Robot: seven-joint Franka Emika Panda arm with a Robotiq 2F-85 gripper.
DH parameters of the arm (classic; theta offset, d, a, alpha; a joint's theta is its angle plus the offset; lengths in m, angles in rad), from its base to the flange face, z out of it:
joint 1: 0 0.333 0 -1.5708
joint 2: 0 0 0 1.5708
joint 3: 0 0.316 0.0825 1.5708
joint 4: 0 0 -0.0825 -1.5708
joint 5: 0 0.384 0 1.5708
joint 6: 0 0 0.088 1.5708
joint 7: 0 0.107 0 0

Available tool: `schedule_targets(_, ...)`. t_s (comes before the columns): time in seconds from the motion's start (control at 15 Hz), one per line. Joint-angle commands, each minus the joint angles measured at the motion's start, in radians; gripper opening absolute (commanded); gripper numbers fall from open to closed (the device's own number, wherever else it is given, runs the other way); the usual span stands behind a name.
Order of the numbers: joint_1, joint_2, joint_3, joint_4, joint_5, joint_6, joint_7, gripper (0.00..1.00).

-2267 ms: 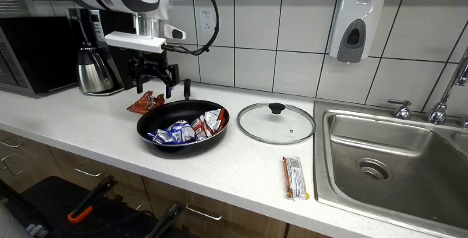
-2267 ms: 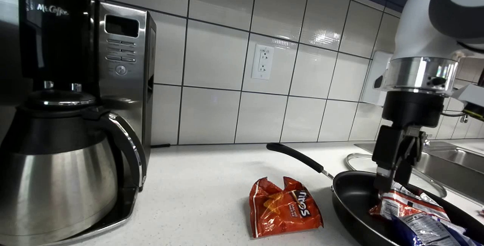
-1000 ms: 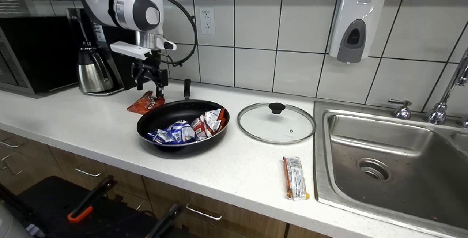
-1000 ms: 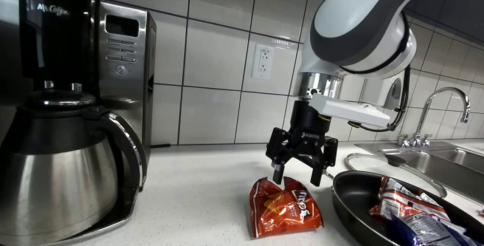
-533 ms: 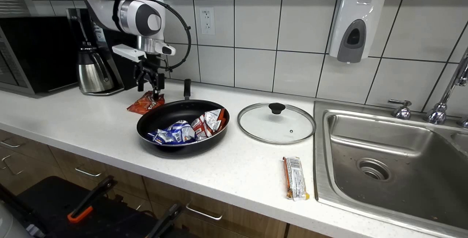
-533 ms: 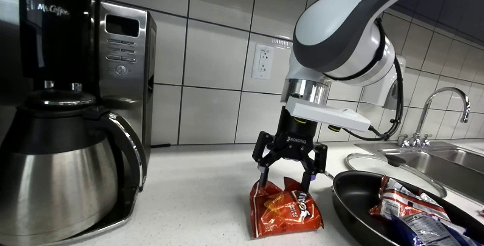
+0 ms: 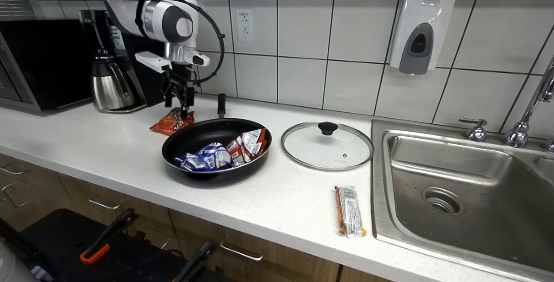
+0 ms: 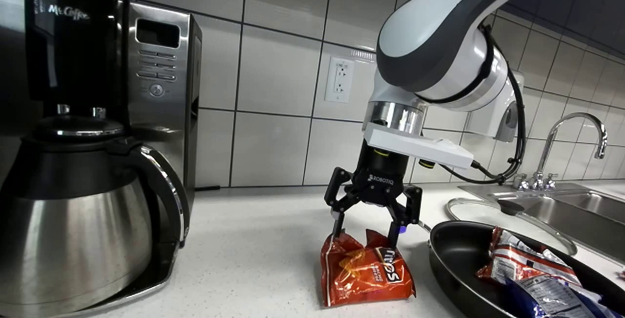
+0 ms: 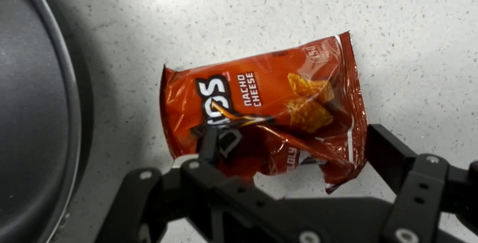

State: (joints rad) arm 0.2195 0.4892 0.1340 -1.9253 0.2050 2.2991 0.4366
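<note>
Down come the jaws since a second ago, wide apart at the bag (image 9: 261, 101), which sits just beside the pan (image 9: 33, 116) on the tabletop (image 9: 418, 67): a grasp lining up, it seems, calling for an even squeeze.

The counter (image 7: 281, 206) carries a chip bag (image 7: 165, 125), pan (image 7: 216, 179), lid (image 7: 325, 147) and wrapped bar (image 7: 349, 211).
</note>
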Motion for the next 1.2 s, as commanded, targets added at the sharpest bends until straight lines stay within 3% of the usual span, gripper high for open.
schedule_targets(0.0,0.014,-0.028,-0.014,0.009,0.01,-0.035,0.04,1.0)
schedule_targets(0.53,0.022,-0.078,-0.018,-0.026,0.011,-0.036,0.102,1.0)
schedule_targets(1.13,0.008,-0.081,-0.008,-0.085,0.091,-0.024,0.112,1.0)
